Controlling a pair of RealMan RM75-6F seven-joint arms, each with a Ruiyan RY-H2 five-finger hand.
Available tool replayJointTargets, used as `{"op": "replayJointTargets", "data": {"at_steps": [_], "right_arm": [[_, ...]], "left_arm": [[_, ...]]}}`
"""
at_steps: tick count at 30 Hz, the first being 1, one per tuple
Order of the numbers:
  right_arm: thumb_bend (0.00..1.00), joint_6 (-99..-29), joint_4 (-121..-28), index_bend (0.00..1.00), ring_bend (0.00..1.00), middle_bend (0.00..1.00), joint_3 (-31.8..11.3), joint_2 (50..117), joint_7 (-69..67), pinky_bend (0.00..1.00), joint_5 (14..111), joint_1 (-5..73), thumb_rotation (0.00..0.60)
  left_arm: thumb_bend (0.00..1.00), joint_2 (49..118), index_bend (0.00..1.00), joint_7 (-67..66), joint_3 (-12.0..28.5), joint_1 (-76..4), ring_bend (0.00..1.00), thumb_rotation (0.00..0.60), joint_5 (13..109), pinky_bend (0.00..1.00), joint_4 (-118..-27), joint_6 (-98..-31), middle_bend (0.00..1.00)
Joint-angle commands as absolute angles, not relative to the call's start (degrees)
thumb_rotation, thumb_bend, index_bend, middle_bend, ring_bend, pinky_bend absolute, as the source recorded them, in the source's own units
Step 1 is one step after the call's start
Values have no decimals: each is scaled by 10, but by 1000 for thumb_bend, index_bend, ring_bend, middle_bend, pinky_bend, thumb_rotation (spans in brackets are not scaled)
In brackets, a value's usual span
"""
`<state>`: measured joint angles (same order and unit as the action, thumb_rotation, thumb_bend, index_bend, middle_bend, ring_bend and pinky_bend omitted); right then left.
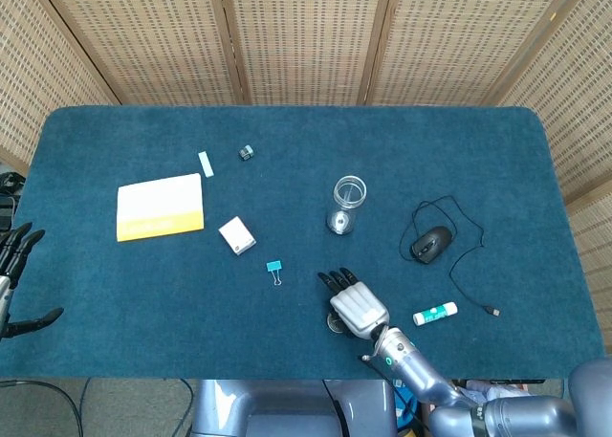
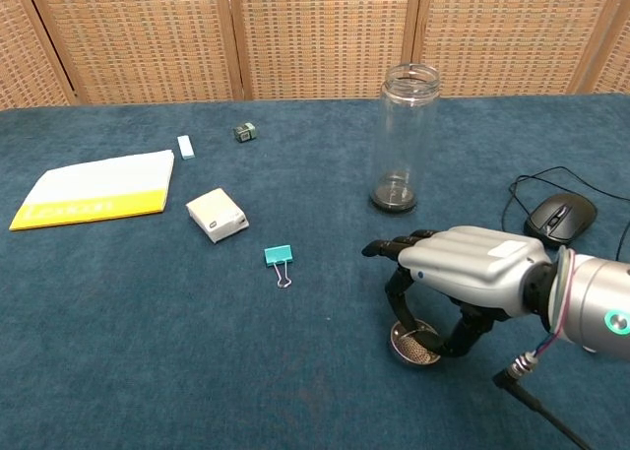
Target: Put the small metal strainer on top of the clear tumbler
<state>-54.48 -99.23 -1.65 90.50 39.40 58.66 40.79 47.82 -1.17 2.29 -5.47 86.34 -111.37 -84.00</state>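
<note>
The right hand (image 2: 463,273) hangs low over the near part of the table (image 2: 148,352), palm down, its silver back turned upward. Its dark fingers (image 2: 399,297) curl downward, and thumb and fingers close from both sides on the small metal strainer (image 2: 413,344), gripping its rim. The right wrist and forearm run off toward the lower right corner. From the head view the same hand (image 1: 356,305) points away from the robot. The left hand (image 1: 17,279) sits at the far left table edge, fingers spread apart, holding nothing
</note>
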Motion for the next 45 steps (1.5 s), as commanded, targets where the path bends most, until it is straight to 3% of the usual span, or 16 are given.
{"op": "replayJointTargets", "data": {"at_steps": [1, 13, 20, 26, 28, 33, 45], "right_arm": [[622, -550, -1009, 696, 0, 0, -20, 893, 381, 0, 594, 407, 600], [622, -590, -1135, 696, 0, 0, -66, 782, 350, 0, 632, 409, 600], [622, -615, -1205, 696, 0, 0, -137, 694, 354, 0, 593, 428, 600], [622, -629, -1200, 696, 0, 0, -208, 643, 369, 0, 483, 469, 600], [622, -633, -1172, 696, 0, 0, -242, 640, 375, 0, 416, 497, 600], [622, -638, -1135, 696, 0, 0, -259, 652, 391, 0, 337, 539, 600], [622, -648, -1023, 696, 0, 0, -227, 718, 443, 0, 276, 609, 600]], "left_arm": [[78, 478, 0, -12, 23, -55, 0, 600, 863, 0, -1114, -839, 0], [79, 478, 0, -12, 22, -55, 0, 600, 865, 0, -1115, -840, 0], [78, 479, 0, -15, 24, -55, 0, 600, 857, 0, -1116, -839, 0], [79, 480, 0, -21, 27, -58, 0, 600, 850, 0, -1117, -836, 0], [79, 482, 0, -24, 29, -60, 0, 600, 842, 0, -1117, -832, 0], [79, 484, 0, -31, 33, -64, 0, 600, 829, 0, -1118, -825, 0], [78, 488, 0, -36, 41, -72, 0, 600, 795, 0, -1112, -809, 0]]}}
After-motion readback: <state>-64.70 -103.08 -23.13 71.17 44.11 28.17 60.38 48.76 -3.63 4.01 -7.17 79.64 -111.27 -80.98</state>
